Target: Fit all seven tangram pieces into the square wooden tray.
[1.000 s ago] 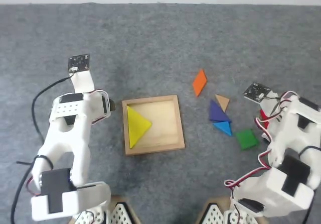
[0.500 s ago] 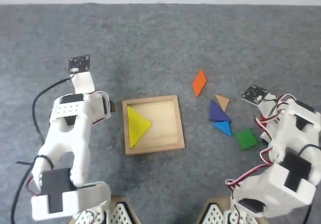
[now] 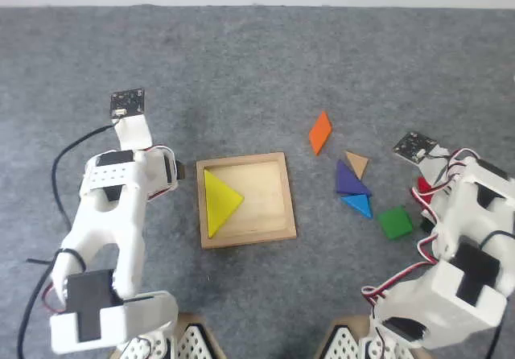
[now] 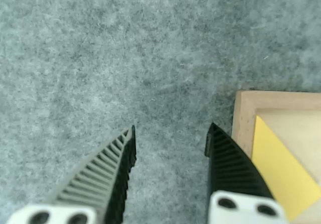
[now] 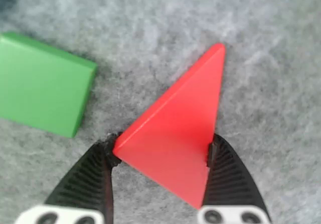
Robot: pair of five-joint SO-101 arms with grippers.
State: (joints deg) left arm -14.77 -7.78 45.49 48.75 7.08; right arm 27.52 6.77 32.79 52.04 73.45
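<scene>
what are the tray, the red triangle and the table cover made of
The tray: pale matt wood, faint grain showing. The red triangle: probably painted wood, possibly plastic; smooth, even colour, crisp edges. The table cover: grey felt or low carpet, fuzzy and mottled.

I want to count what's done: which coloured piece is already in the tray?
The yellow triangle; it alone lies inside the wooden tray, while the others are outside it.
</scene>
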